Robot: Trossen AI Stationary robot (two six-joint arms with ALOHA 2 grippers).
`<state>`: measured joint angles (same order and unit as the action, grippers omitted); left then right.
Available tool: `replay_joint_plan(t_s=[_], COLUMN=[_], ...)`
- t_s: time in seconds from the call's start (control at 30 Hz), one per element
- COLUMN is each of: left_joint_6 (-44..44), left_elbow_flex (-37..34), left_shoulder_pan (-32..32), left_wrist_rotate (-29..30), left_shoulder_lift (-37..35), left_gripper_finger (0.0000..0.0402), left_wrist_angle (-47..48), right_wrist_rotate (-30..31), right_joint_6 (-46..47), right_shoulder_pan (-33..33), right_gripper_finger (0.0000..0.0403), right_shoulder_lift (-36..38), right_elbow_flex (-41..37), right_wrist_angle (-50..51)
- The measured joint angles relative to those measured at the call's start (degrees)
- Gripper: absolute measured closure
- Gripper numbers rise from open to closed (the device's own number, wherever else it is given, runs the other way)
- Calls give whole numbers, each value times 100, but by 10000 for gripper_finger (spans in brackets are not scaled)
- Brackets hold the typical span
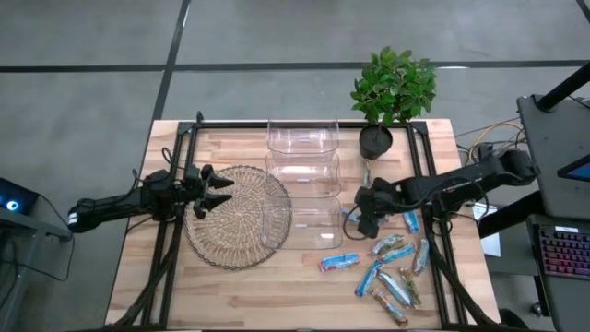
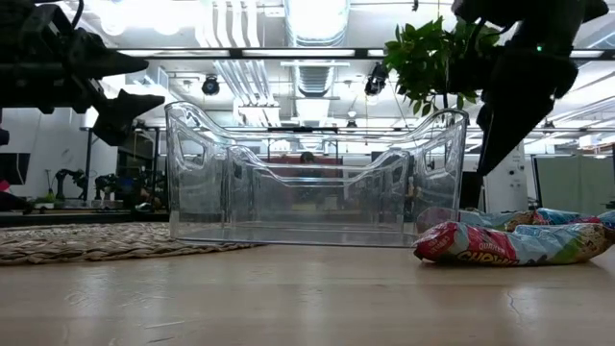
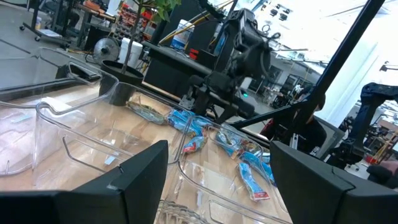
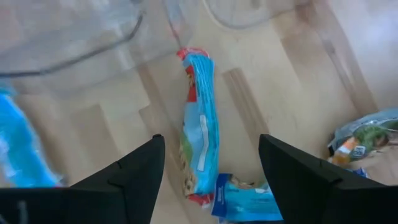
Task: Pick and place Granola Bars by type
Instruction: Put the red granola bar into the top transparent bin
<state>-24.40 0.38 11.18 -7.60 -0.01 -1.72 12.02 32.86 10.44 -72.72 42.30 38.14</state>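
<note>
With our right claw (image 4: 208, 162) spread above a blue bar (image 4: 199, 124) at frame centre, we judge pickup underway; next, descend and pinch it.

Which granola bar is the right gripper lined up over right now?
The blue bar with red ends, lying framed between the open right gripper fingers, beside the nearest clear bin's wall. Most other bars lie scattered nearer the table's front right corner.
</note>
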Motion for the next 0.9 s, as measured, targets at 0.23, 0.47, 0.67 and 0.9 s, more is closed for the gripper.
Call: replay_joint_plan(t_s=[0.23, 0.47, 0.67, 0.9], left_joint_6=[0, 0, -2, 0], left_elbow_flex=[0, 0, 0, 0], left_shoulder_pan=[1, 0, 2, 2], left_wrist_rotate=[0, 0, 0, 0], left_shoulder_lift=[0, 0, 0, 0], left_gripper_finger=[140, 140, 140, 140], left_wrist_angle=[-1, -1, -2, -2], right_wrist_rotate=[165, 142, 99, 28], right_joint_6=[21, 17, 10, -24], right_shoulder_pan=[56, 59, 59, 65], right_gripper_finger=[137, 143, 158, 237], right_shoulder_lift=[-631, -1113, -1382, -1463], right_elbow_flex=[-239, -306, -347, -342], right_wrist_angle=[-416, -679, -791, -846])
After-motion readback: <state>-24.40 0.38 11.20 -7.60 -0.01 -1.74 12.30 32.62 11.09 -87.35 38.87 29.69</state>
